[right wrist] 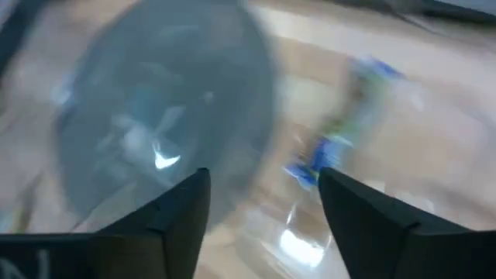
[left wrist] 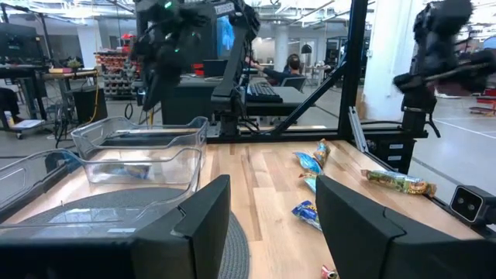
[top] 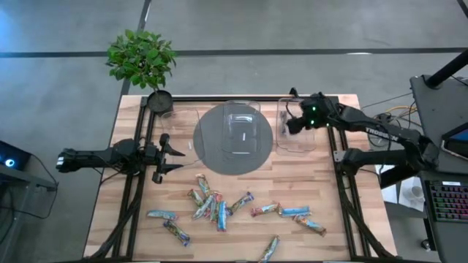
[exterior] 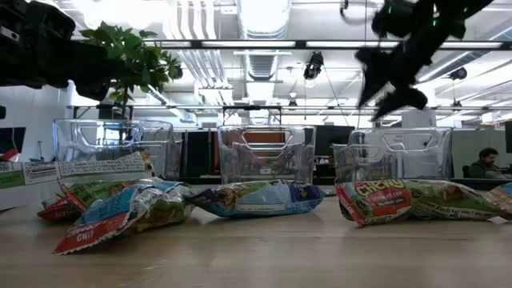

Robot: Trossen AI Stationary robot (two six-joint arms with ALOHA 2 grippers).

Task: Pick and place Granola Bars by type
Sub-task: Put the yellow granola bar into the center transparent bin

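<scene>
The right gripper is hanging over the right-hand clear bin at the back of the worktop, with its fingers standing apart. In the right wrist view a blue-wrapped bar is showing blurred between and beyond them, with nothing clamped, so the bar is probably being dropped into that bin, which would be serving for one type.

The middle bin is sitting on a round grey mat, and a third bin is standing to the left of it in the low view; the three bins are presumably there so each type gets its own place.

The other granola bars are lying loose on the near half of the worktop, a small heap in the middle and single ones spread to both sides, all within reach of either arm.

The left gripper is waiting raised at the left side of the mat, fingers apart and holding nothing, pointed across the worktop and well clear of the right arm's path. A potted plant is standing at the back left corner, away from the work.
</scene>
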